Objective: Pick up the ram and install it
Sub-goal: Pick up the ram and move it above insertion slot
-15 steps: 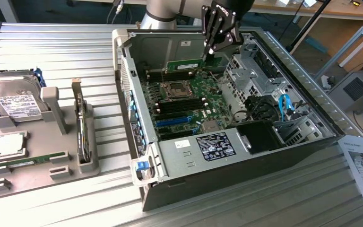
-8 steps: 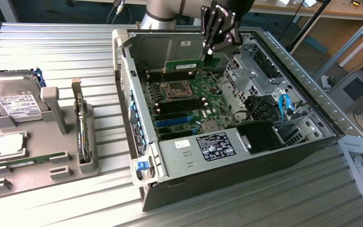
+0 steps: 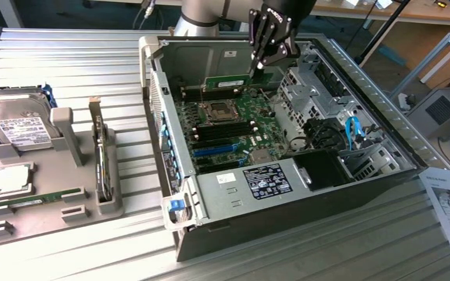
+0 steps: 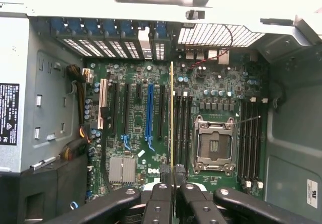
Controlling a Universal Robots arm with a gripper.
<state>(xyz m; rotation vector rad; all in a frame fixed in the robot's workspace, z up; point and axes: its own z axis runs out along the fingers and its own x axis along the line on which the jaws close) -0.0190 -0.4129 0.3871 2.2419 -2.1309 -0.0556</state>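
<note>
One gripper (image 3: 259, 68) clamps one ram (image 3: 227, 81) over the open computer case (image 3: 233, 202). One more green stick (image 3: 34, 201) lies on the grey tray (image 3: 49, 225).

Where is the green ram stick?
In the exterior view the ram is gripped by the pincer inside the computer case, above the motherboard near the processor socket.

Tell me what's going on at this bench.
The robot arm's claw is shut on the ram, holding the green stick on edge inside the open computer case, over the memory slots of the motherboard beside the processor socket. It does not look seated yet. A tray on the exterior view's left holds a hard drive.
</note>
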